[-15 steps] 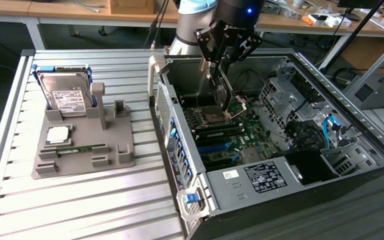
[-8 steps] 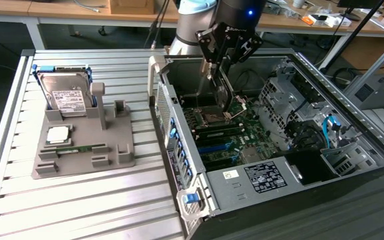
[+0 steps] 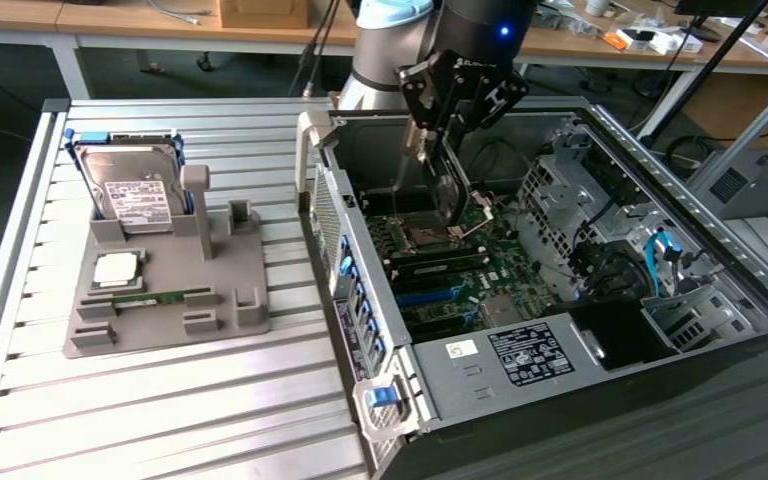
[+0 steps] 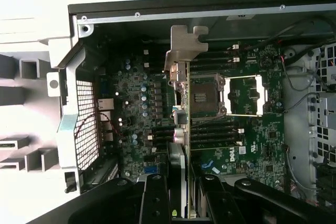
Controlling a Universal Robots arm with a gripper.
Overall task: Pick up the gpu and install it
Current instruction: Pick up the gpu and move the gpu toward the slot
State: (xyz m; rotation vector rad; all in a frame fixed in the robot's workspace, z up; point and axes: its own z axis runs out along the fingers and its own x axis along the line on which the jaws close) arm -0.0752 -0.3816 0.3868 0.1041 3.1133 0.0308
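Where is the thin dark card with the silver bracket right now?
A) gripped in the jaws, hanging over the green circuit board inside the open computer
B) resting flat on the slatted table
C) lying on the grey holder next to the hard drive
A: the gpu hangs edge-down from the jaws over the motherboard, inside the computer case.
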